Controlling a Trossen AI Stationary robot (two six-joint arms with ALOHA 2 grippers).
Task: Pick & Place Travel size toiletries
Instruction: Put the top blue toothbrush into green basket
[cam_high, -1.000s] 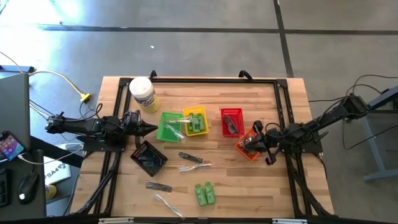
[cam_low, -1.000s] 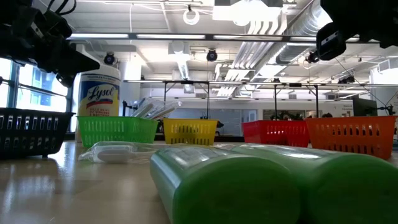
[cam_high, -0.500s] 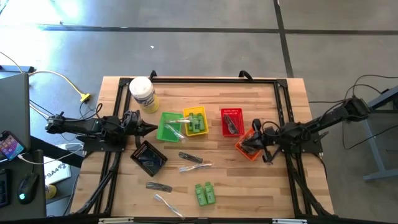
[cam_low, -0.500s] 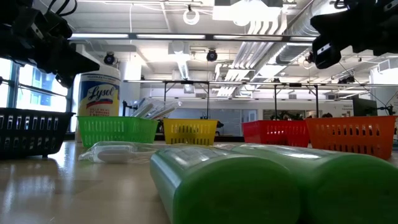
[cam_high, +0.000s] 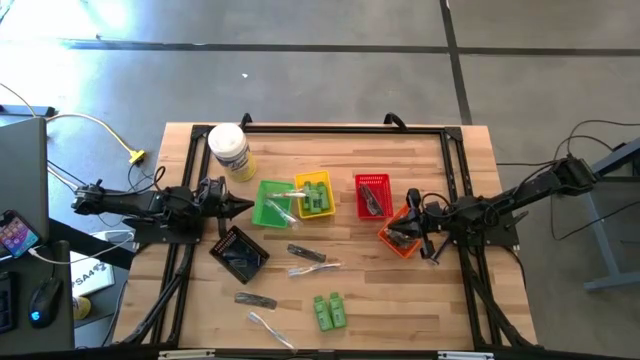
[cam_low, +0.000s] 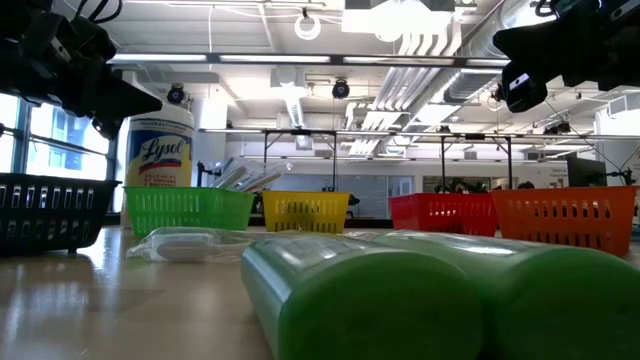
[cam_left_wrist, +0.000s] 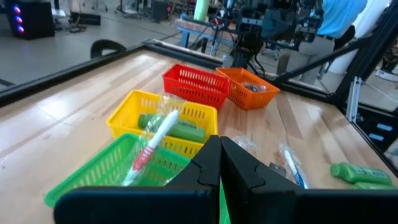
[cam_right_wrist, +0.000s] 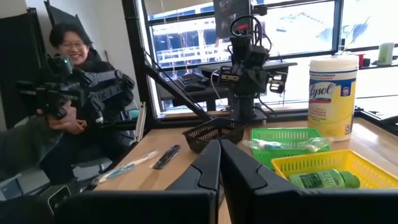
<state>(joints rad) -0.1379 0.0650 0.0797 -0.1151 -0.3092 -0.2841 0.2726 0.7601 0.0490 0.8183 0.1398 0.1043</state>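
Table (cam_high: 450, 150): light wood, black frame round its edges.

Baskets, in a loose row across the middle: green basket (cam_high: 262, 213) with a clear-wrapped stick (cam_high: 277, 206) resting across it; yellow basket (cam_high: 304, 182) touching it, holding green tubes (cam_high: 318, 199); red basket (cam_high: 372, 181) with a dark item inside, kind hard to tell; orange basket (cam_high: 391, 237) at the right; black basket (cam_high: 238, 254) nearer the front left.

Loose toiletries on the wood: a black razor-like stick (cam_high: 306, 254), a wrapped stick (cam_high: 313, 268) just beside it, another dark stick (cam_high: 255, 299), a wrapped stick (cam_high: 270, 328) near the front edge, a pair of green tubes (cam_high: 330, 311) lying side by side.

White wipes jar (cam_high: 229, 152): upright, back left corner.

Left gripper (cam_high: 246, 207): fingers pressed together, empty, just beside the green basket.

Right gripper (cam_high: 405, 232): fingers together, nothing held, over the orange basket.

Person (cam_right_wrist: 81, 68): seated beyond the table, seen from the right wrist.
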